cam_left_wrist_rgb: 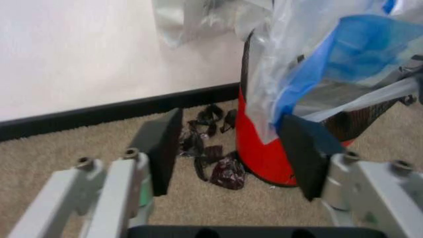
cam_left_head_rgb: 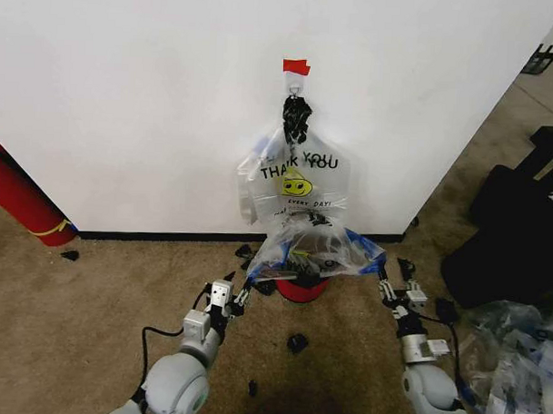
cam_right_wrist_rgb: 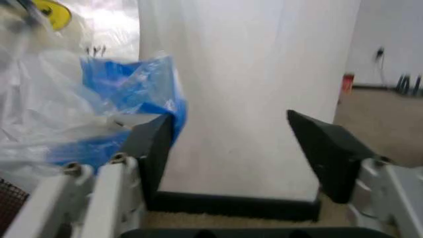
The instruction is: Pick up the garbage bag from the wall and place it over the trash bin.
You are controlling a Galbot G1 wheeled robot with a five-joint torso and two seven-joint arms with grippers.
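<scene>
Though draped, the garbage bag hides most of the trash bin.

We see the garbage bag, clear with blue patches, draped over the trash bin, just in front of the wall

Garbage bag draped over the trash bin on the carpet, just in front of the wall. Above it, second bag hanging from a hook under a tape strip. Left gripper just beside the bin's left, right gripper just beside its right, both spread. Cylinder leaning at far left; dark bags and plastic heap at right.
</scene>
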